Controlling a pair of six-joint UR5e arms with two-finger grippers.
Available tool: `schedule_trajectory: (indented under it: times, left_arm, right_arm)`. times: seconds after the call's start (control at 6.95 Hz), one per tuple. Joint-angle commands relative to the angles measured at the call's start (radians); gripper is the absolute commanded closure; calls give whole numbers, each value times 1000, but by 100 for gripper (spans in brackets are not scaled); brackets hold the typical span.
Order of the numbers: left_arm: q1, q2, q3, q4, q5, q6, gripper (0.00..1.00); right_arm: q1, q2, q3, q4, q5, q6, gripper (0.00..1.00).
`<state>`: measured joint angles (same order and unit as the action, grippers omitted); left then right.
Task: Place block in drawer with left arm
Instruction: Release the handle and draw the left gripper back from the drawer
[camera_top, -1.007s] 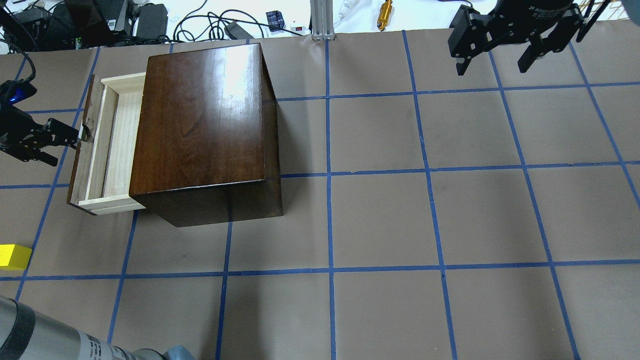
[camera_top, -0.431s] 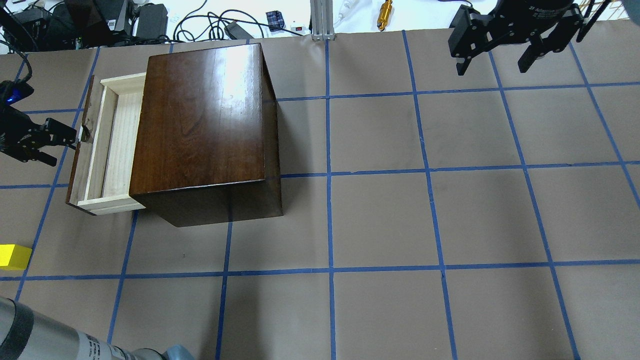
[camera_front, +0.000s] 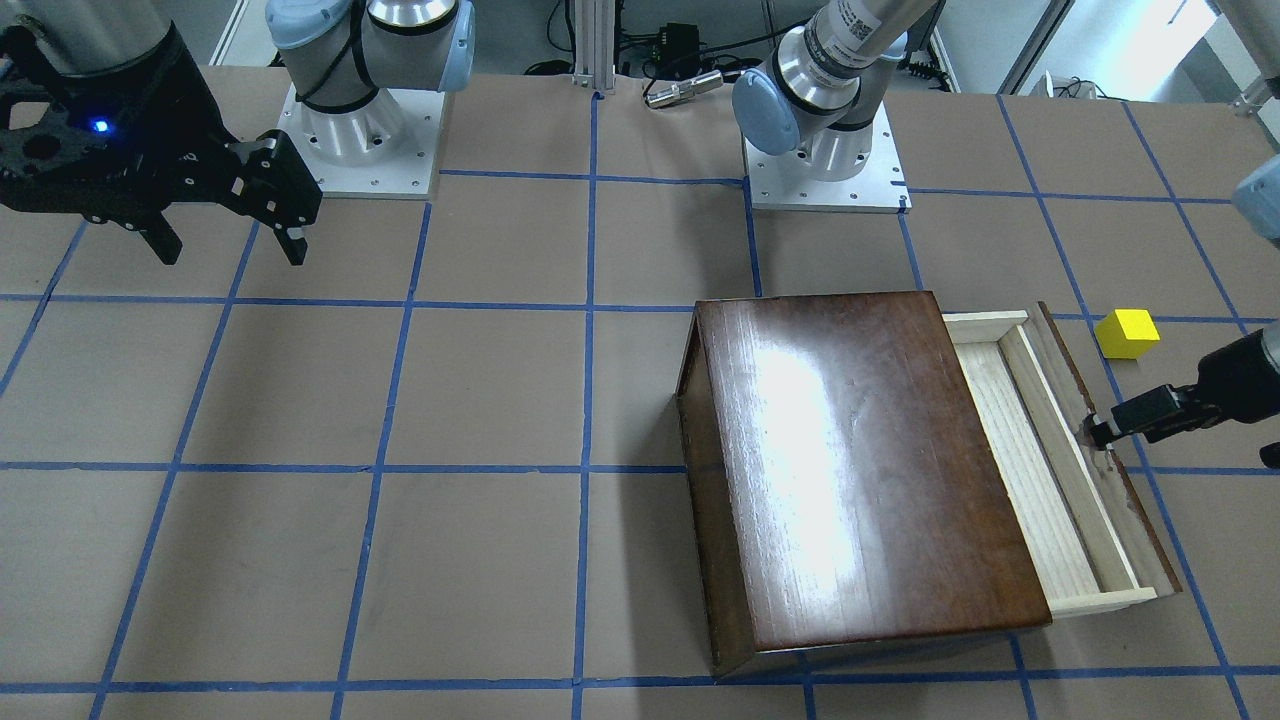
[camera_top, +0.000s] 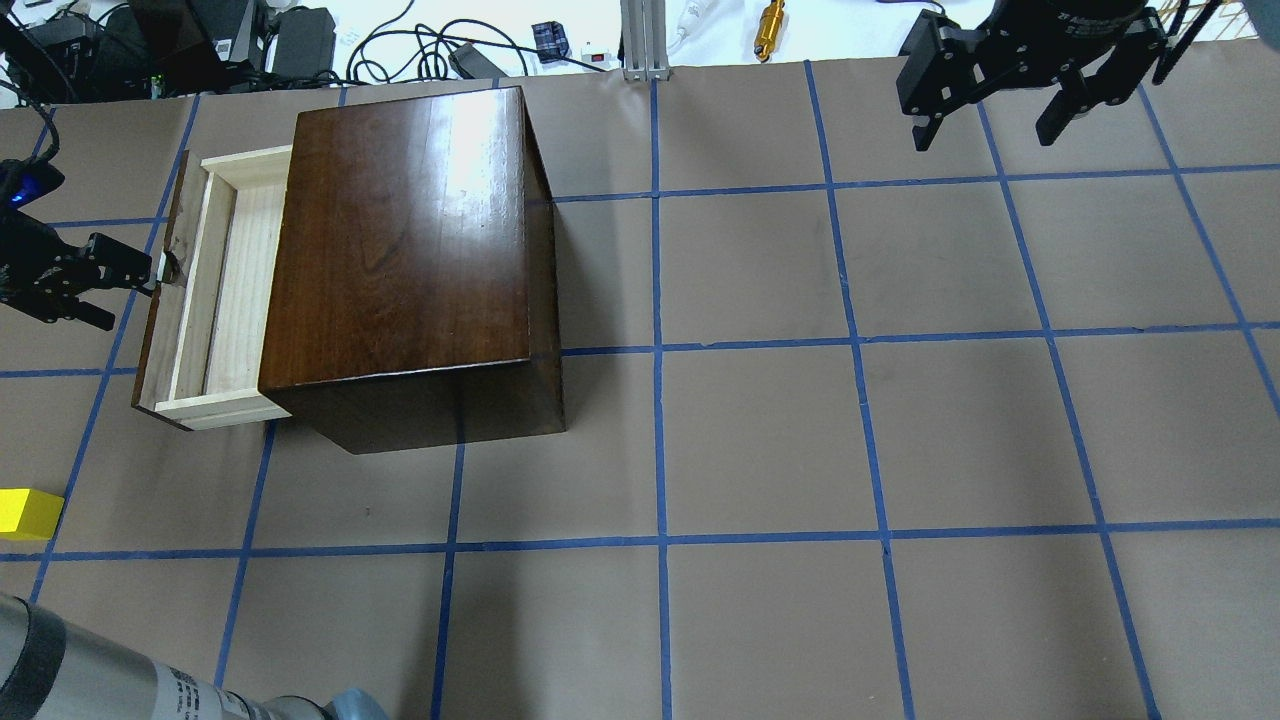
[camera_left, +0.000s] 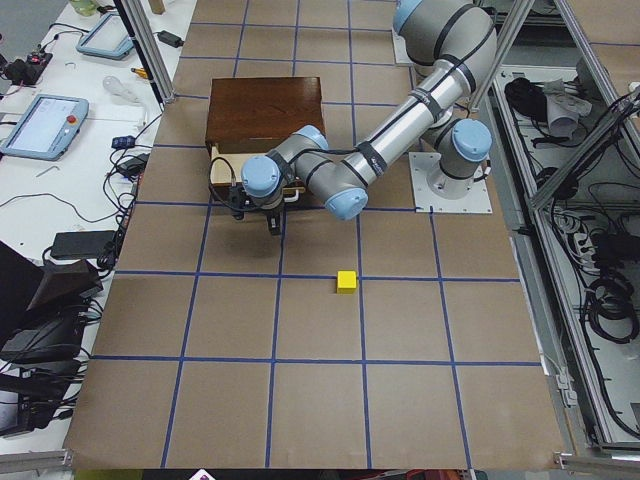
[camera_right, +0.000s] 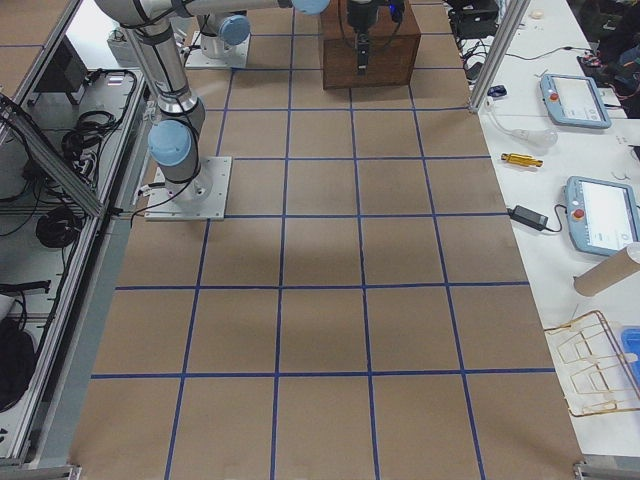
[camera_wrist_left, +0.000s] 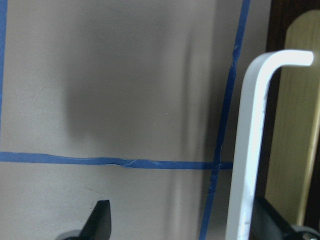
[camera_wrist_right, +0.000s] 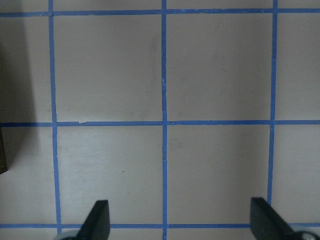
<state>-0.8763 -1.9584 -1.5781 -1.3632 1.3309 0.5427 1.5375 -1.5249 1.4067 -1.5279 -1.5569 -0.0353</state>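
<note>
The yellow block (camera_top: 28, 512) (camera_front: 1127, 333) (camera_left: 346, 282) lies on the brown table, apart from the cabinet and nearer the robot than the drawer. The drawer (camera_top: 235, 290) (camera_front: 1030, 470) stands pulled out of the dark cabinet (camera_top: 400, 240) (camera_front: 860, 460), its pale tray bare. My left gripper (camera_top: 125, 298) (camera_wrist_left: 185, 222) is open beside the drawer front. One finger (camera_front: 1145, 412) is next to the metal pull (camera_wrist_left: 250, 150) and holds nothing. My right gripper (camera_top: 985, 135) (camera_front: 230, 250) (camera_wrist_right: 180, 220) hangs open over bare table far from the cabinet.
Cables and electronics (camera_top: 300, 40) crowd the far table edge beside an aluminium post (camera_top: 640, 40). Both arm bases (camera_front: 350, 130) (camera_front: 830, 150) stand on the robot's side. Blue tape lines grid the table (camera_top: 760, 440). Teach pendants (camera_left: 40, 120) lie on a side bench.
My left gripper is still beside the drawer front, and stays open. The drawer, block and right gripper have not moved.
</note>
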Motion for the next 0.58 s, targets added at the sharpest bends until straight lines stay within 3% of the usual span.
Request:
schedule_trajectory:
  times: [0.0,0.14,0.43]
  left_arm:
    - [10,27,115,-173,8,0,0]
    - [25,38,144,-227,16,37,0]
    - [112,42,139,-211,155,333,0]
  right_arm:
    - [1,0,0,0,1,0,0]
    - [0,-1,0,0,1,0,0]
    - [0,-1,0,0,0,0,0]
